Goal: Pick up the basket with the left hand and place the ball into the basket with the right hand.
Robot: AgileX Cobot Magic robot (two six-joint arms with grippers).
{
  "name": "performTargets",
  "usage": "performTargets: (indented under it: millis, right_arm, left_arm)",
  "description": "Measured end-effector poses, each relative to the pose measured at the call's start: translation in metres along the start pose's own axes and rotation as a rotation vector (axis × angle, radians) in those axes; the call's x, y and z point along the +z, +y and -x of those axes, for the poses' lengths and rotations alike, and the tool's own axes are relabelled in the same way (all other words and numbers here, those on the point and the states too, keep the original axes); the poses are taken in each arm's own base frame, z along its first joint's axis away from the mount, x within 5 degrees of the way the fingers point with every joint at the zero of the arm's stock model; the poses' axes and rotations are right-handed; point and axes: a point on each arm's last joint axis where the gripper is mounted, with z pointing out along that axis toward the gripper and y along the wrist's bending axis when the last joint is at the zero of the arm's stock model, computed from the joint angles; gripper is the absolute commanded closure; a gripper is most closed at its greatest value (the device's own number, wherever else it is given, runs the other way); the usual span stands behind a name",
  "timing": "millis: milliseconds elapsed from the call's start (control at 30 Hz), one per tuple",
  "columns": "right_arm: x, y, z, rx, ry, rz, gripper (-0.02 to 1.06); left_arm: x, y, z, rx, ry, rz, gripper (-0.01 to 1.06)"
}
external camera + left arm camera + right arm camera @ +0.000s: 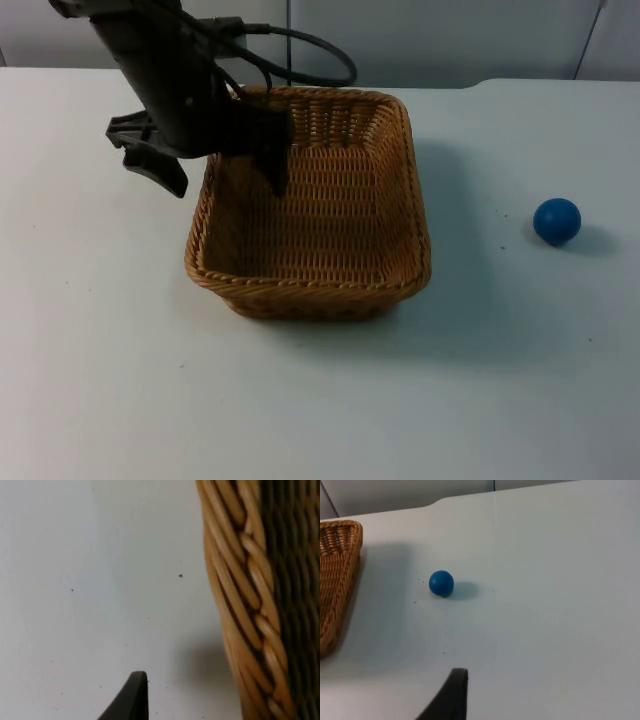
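Basket (330,250) rests on table (100,380) | left gripper (220,165) spread wide astride its left rim, seemingly not yet clamped | ball (557,221) well right of basket | next we close and lift.

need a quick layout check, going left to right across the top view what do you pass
left gripper, straddling the basket's left rim → wicker basket → blue ball, apart on the white table
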Motion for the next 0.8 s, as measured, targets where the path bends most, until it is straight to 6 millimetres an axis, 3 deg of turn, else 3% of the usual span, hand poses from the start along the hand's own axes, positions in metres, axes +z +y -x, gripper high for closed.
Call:
performTargets:
  millis: [267,633,700,733,767,800]
  right_arm:
    - [0.0,0.0,0.0,0.0,0.0,0.0,0.0]
    - [0.0,0.0,0.0,0.0,0.0,0.0,0.0]
    - [0.0,0.0,0.0,0.0,0.0,0.0,0.0]
    - [0.0,0.0,0.0,0.0,0.0,0.0,0.0]
    - [0.0,0.0,0.0,0.0,0.0,0.0,0.0]
    - [0.0,0.0,0.0,0.0,0.0,0.0,0.0]
  left_arm:
    - [0.002,-0.001,-0.002,-0.011,0.01,0.002,0.02]
    - [0.021,-0.008,-0.009,-0.011,0.043,0.003,0.03]
    - [0.023,-0.007,-0.01,-0.016,0.047,0.004,0.16]
    - [0.022,-0.008,-0.009,-0.017,0.043,0.004,0.16]
    - [0.023,-0.007,-0.009,-0.021,0.046,0.004,0.33]
    - [0.023,-0.007,-0.009,-0.024,0.046,0.004,0.56]
